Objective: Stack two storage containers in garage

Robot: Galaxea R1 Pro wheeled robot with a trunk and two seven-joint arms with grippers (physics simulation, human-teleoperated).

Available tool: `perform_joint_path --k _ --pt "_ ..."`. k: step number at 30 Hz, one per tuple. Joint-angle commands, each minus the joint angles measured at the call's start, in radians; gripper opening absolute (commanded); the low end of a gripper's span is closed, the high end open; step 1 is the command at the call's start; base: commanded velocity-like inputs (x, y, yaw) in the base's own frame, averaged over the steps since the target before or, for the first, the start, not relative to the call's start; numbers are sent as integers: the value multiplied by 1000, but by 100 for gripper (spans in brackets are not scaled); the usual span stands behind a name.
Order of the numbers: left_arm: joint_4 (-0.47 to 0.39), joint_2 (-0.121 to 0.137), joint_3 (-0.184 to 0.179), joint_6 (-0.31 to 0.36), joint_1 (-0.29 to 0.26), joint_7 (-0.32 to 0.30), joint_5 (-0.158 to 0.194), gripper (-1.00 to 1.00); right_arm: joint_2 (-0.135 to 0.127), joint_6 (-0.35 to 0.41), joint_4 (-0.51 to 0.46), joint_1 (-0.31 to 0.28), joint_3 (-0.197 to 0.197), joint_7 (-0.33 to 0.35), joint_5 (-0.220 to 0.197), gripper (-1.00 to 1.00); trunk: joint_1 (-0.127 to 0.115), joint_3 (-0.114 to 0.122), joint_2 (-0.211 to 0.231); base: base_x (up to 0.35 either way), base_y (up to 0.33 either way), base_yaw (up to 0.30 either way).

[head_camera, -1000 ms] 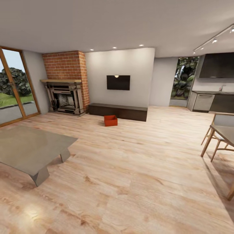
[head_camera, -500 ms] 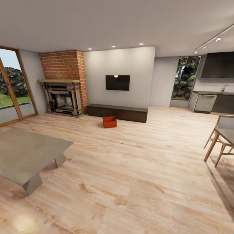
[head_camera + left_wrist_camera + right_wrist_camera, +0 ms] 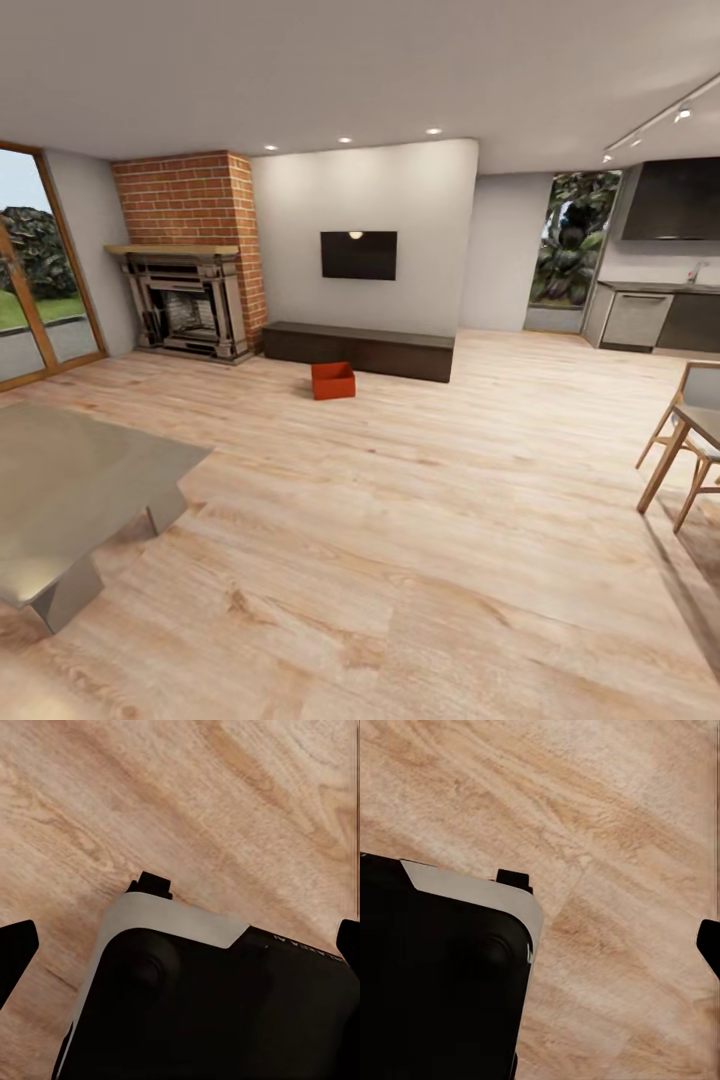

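Room: we are looking across the living room (image 3: 400,500), with its light wood plank floor (image 3: 420,560) running to a white wall (image 3: 365,210).
Container: we are seeing one orange-red storage container (image 3: 333,380) sitting upright on the planks, far ahead and a little left of centre in the head view, just in front of the low dark TV bench (image 3: 358,349) and apart from it.
Second container: we are not able to place it from these pictures.
Wall items: a dark television (image 3: 358,255) is hanging above the bench; a brick fireplace (image 3: 190,260) is standing to its left.
Near left: the grey top of the coffee table (image 3: 70,490) is filling the lower left corner, well apart from the container.
Right side: a wooden chair (image 3: 690,450) is showing at the edge, with dark kitchen units (image 3: 660,315) behind it.
Left gripper: in the left wrist view we are seeing two dark fingertips (image 3: 15,952) at opposite edges, spread wide, nothing between them; the left gripper (image 3: 180,945) is hanging over the robot's black-and-white base (image 3: 210,997) and the planks.
Right gripper: in the right wrist view we are seeing only one dark fingertip (image 3: 709,945) at the edge, so we cannot tell how wide that claw stands; the base (image 3: 442,975) and planks lie below it.
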Motion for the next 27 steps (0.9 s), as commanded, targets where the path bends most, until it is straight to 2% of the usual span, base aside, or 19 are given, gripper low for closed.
perform_joint_path --k 1,27 --pt "-1 0 3 3 0 2 2 100 0 -4 3 -2 4 -6 10 100 1 -1 -1 320 -122 0" --pt "-1 1 4 10 0 2 3 100 -5 -4 3 -1 5 -6 6 100 1 -1 -1 318 -151 0"
